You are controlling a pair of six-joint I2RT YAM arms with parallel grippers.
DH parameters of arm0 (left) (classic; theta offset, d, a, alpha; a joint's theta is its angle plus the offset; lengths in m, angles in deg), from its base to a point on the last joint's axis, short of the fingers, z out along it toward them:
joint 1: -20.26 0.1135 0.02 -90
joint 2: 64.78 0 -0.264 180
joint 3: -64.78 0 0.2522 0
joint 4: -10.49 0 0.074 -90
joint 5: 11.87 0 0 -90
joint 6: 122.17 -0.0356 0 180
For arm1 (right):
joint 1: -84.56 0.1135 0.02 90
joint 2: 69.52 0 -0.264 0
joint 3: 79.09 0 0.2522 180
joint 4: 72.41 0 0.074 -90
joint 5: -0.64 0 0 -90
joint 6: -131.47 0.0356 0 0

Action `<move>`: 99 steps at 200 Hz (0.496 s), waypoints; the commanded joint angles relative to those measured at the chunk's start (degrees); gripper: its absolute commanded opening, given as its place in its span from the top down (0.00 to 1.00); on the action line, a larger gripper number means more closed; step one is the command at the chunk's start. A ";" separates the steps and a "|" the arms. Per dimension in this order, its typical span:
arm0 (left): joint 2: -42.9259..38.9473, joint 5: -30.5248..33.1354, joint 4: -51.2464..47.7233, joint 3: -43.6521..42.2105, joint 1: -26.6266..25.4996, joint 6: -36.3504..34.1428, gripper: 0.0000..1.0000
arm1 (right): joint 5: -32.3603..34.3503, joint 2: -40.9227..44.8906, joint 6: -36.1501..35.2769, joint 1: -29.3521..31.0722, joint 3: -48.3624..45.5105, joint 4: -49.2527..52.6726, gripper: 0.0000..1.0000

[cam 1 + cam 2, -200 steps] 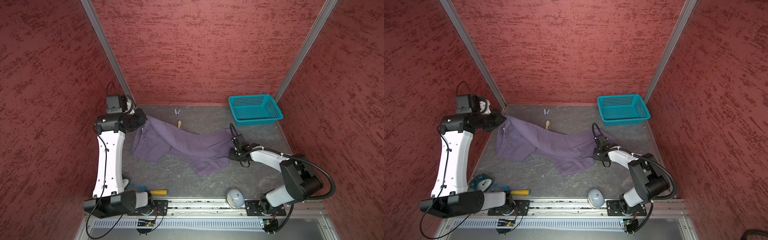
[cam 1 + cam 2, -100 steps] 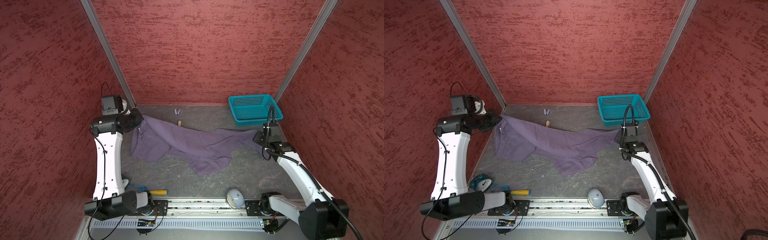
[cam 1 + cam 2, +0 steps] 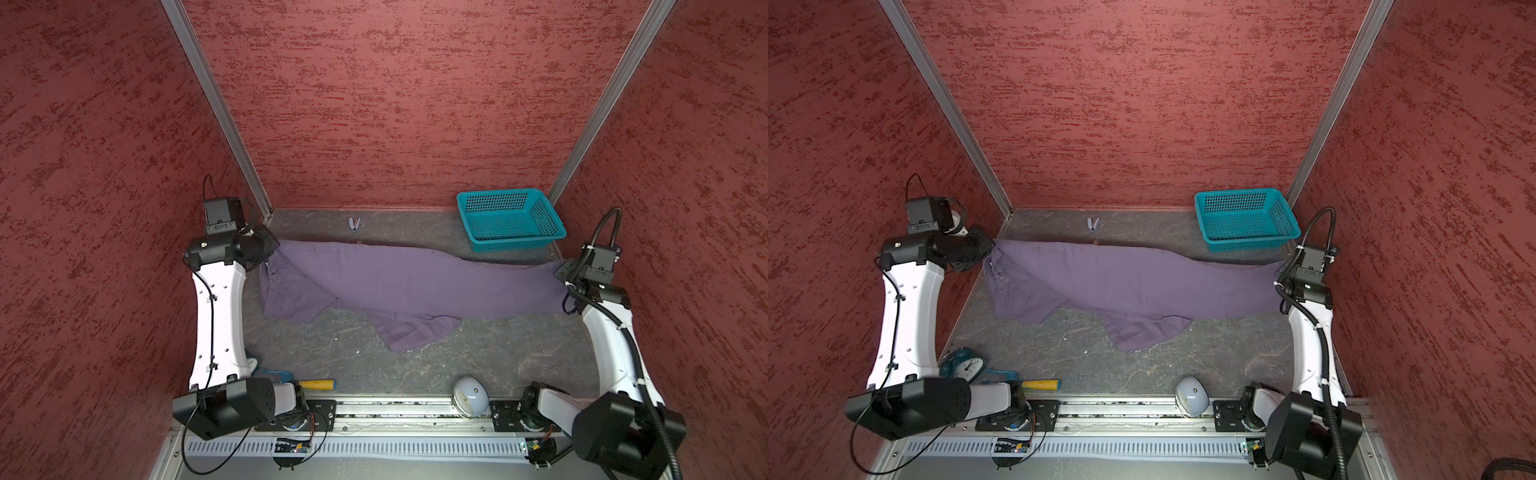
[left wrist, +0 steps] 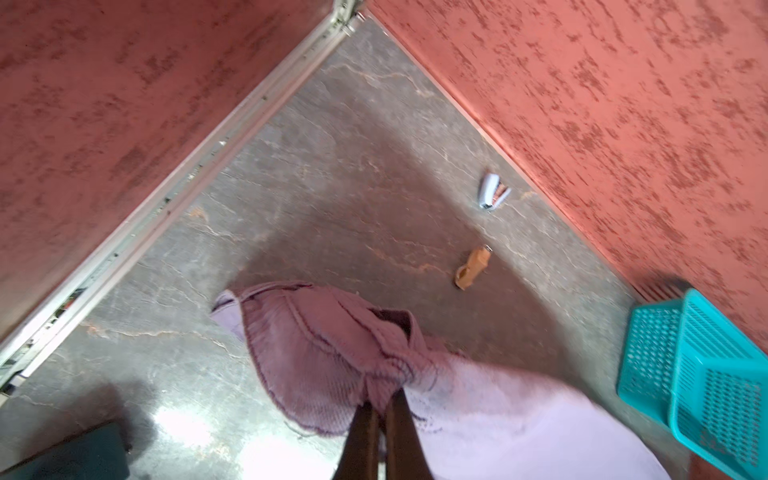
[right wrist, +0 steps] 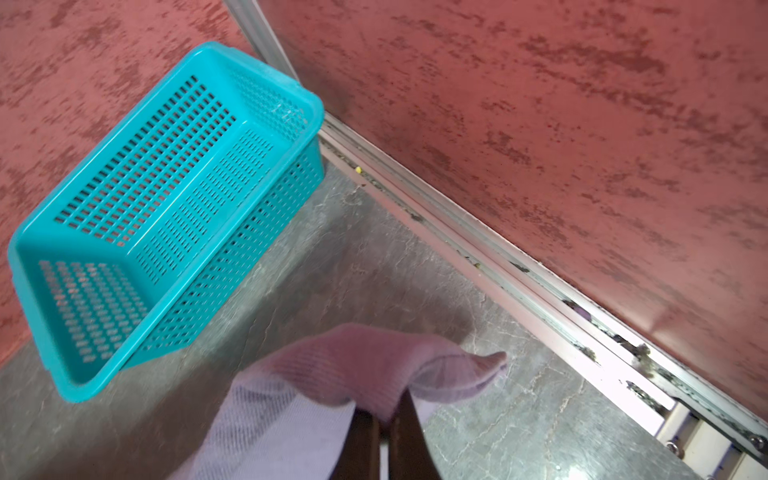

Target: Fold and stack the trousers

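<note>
Sagging from the left edge to the right edge of the grey marbled tabletop, the soft, limp lavender cloth trousers are pinched at the waistband by the left jaws and at a leg hem by the right jaws.

Grey marbled tabletop; on it sprawl purple trousers; teal basket, small clip, clock.

trousers: spread left to right across the mid desk
basket: back right corner, just behind trousers
clock: front left
stapler: by back wall, behind trousers
</note>
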 commanded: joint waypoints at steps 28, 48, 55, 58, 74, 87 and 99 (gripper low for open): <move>8.71 0.00 12.65 0.54 -0.34 1.88 1.00 | -8.40 -14.70 3.55 -0.62 1.22 -14.50 1.00; 10.85 1.97 15.49 1.12 -1.58 1.78 1.00 | -8.36 -19.04 4.71 -0.57 1.91 -18.66 1.00; 11.83 2.45 15.79 1.57 -1.57 1.68 1.00 | -8.06 -20.46 4.72 -0.55 2.34 -19.58 1.00; 12.32 2.47 16.06 1.79 -1.48 1.60 1.00 | -7.98 -21.00 4.63 -0.49 2.54 -20.06 1.00; 14.82 2.84 16.96 2.48 -1.52 0.99 1.00 | -8.14 -23.91 4.06 -0.58 3.71 -21.87 1.00; 16.83 2.90 17.97 2.27 -1.47 0.89 0.99 | -8.08 -25.98 3.68 -0.56 4.78 -21.96 1.00; 18.72 3.23 18.10 2.28 -1.50 0.94 0.89 | -7.96 -27.46 3.33 -0.61 5.33 -22.14 0.95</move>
